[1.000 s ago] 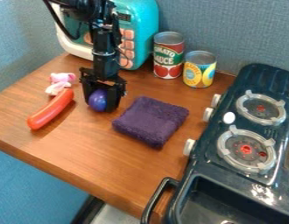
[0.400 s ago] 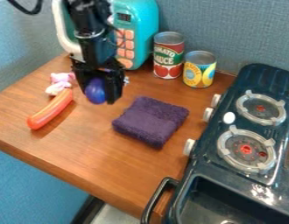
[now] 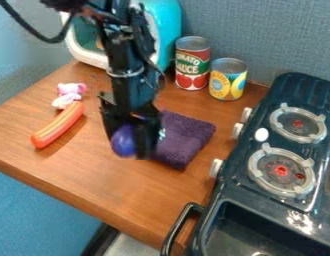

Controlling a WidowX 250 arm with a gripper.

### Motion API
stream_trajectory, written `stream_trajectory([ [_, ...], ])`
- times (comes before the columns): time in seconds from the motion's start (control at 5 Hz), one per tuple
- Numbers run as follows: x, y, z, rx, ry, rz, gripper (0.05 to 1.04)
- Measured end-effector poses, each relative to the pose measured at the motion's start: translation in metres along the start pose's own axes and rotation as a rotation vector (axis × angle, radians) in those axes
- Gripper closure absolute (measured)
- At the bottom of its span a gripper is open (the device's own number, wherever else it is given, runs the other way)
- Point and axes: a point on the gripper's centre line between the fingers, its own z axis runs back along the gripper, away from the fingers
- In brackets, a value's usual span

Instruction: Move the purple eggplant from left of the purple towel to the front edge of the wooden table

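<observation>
Blue-grey fabric panels [image 3: 261,35] rise behind a brown wooden desk [image 3: 121,187], whose front edge slants down from the left towards a dark toy stove [image 3: 224,192] on the right. Over the middle of the desk, just in front of the left part of a folded purple towel [image 3: 188,137] as seen here, hangs the black tool [image 3: 133,145]. Its fingers are closed around a rounded blue-purple object [image 3: 123,141], which sits between them; how high it is above the wood, I cannot tell.

To the left, an orange-red toy sausage [image 3: 59,125] lies at a slant near the desk's left side, beside a small pink and white toy [image 3: 69,95]. Bare wood runs between the sausage and the tool, and more stretches from the towel to the front edge. At the back stand a teal toy microwave [image 3: 169,25], a red and green can [image 3: 192,62] and a shorter yellow and blue can [image 3: 228,79]. The stove's knobs [image 3: 238,131] face the towel, with wood between.
</observation>
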Motion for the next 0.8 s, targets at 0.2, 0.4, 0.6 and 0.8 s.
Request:
stream_trajectory([
  [0.2,-0.011,-0.020,-0.020,0.004,0.060,-0.046,0.249],
  [0.4,-0.020,-0.017,-0.031,0.048,0.080,-0.036,0.249],
  [0.6,-0.029,-0.013,-0.044,0.063,0.116,-0.030,0.249],
  [0.8,-0.033,-0.010,-0.057,0.072,0.167,-0.029,0.249],
])
